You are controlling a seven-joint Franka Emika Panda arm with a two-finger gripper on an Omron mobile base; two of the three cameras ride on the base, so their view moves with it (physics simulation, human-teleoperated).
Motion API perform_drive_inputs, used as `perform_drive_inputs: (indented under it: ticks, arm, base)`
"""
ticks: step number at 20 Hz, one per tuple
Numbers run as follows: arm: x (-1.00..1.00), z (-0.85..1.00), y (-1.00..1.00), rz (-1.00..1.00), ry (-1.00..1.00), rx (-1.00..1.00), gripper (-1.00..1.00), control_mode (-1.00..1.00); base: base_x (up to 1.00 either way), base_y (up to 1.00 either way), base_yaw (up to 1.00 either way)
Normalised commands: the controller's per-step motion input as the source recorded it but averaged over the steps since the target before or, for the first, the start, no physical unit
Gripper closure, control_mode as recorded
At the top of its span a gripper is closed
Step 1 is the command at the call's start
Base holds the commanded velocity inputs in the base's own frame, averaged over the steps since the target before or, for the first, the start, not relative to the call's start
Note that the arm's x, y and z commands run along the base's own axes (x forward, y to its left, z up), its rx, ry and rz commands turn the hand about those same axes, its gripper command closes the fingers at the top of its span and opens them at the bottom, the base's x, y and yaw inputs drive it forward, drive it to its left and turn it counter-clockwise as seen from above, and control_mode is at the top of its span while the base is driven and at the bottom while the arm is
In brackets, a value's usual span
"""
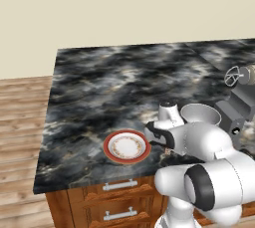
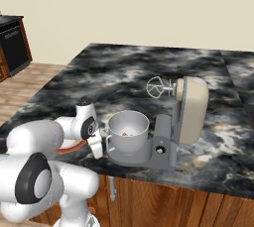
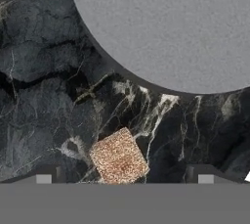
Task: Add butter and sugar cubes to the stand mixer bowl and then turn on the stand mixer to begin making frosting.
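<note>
In the hand view a tan speckled sugar cube (image 3: 118, 157) lies on the dark marble counter. My gripper (image 3: 124, 178) hangs open over it, one fingertip (image 3: 44, 177) well off each side and neither touching. Just beyond the cube is the stand mixer's round grey base (image 3: 166, 27). The stand mixer (image 2: 188, 112) has its beige head tilted up and its whisk (image 2: 156, 88) raised. The silver bowl (image 2: 128, 129) sits on the base, with a small pale-tan lump (image 2: 128, 133) inside, too small to identify. My gripper (image 2: 96, 147) points down left of the bowl. The butter is not identifiable.
A red-rimmed white plate (image 1: 127, 146) lies left of my gripper (image 1: 168, 148), near the counter's front edge (image 1: 99, 184). The mixer's knob (image 2: 159, 150) faces the front. Drawers sit below the counter. The marble stretches far back and to the left.
</note>
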Motion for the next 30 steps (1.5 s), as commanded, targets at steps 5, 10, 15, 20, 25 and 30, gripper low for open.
perform_drive_inputs:
  ticks: [5, 10, 15, 20, 25, 30]
  arm:
    - [0.06, -0.20, -0.02, 0.00, 0.00, 0.00, -1.00, -1.00]
    - [0.00, -0.22, -0.05, 0.00, 0.00, 0.00, -1.00, -1.00]
    - [0.00, -0.28, -0.01, 0.00, 0.00, 0.00, 1.00, -1.00]
    - [-0.09, -0.21, -0.03, 0.00, -0.03, 0.00, 1.00, -1.00]
    - [-0.04, 0.13, -0.05, -0.02, -0.09, 0.01, 1.00, -1.00]
    - [-0.10, 0.70, -0.08, -0.05, -0.04, 0.00, 1.00, -1.00]
  base:
    - [0.00, 0.00, 0.00]
    - [0.00, 0.00, 0.00]
    - [0.00, 0.00, 0.00]
    - [0.00, 0.00, 0.00]
    - [0.00, 0.00, 0.00]
    - [0.00, 0.00, 0.00]
